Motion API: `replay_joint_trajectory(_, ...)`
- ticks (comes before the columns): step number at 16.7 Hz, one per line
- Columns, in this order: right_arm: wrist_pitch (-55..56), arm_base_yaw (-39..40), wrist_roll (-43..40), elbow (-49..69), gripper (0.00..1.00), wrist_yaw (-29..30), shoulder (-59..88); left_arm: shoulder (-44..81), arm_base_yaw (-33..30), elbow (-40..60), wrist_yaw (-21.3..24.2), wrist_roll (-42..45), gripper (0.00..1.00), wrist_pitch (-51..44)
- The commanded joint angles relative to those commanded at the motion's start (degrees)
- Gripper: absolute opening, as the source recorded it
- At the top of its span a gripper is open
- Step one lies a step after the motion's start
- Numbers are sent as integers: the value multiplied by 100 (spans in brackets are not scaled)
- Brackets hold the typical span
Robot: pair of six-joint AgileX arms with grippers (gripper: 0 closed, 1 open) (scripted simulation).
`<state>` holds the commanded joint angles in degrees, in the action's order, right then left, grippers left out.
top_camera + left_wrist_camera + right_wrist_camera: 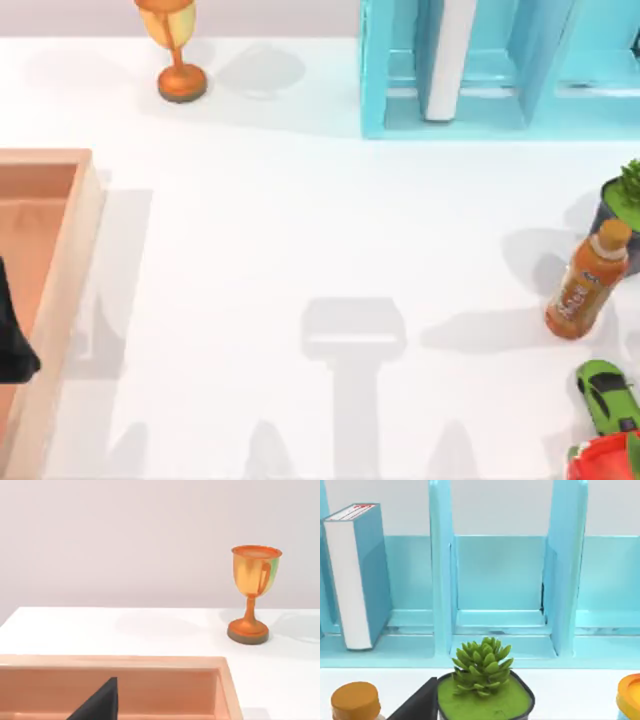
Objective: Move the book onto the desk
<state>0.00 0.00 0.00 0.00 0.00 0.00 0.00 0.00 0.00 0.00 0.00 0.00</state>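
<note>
At the far left, the left arm's tool (12,345) hangs over the tan tray (55,260); whether it is apart or together I cannot tell. A gold trophy (178,50) stands behind on the white counter (300,220). Further right, the book (357,575) stands upright in the cyan shelf (375,90), white page edges facing out. It looks stiff, smooth-covered and fairly heavy, so I'd pinch across its thickness near the upper front corner. Rightmost sit the potted plant (485,680) and orange bottle (588,280), near the right tool (417,705), likewise unreadable.
</note>
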Motion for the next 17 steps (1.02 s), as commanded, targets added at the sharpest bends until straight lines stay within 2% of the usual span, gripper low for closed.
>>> replay_joint_trajectory(4,160,65,3,130,100,58,175,0,0,0,0,0,100,0)
replay_joint_trajectory(8,1006,391,5,799,100,409,1259,0,0,0,0,0,100,0)
replay_joint_trajectory(12,2257,879,-4,1772,100,981,3306,0,0,0,0,0,100,0)
replay_joint_trajectory(17,4020,1609,-4,3143,100,1813,6864,0,0,0,0,0,100,0)
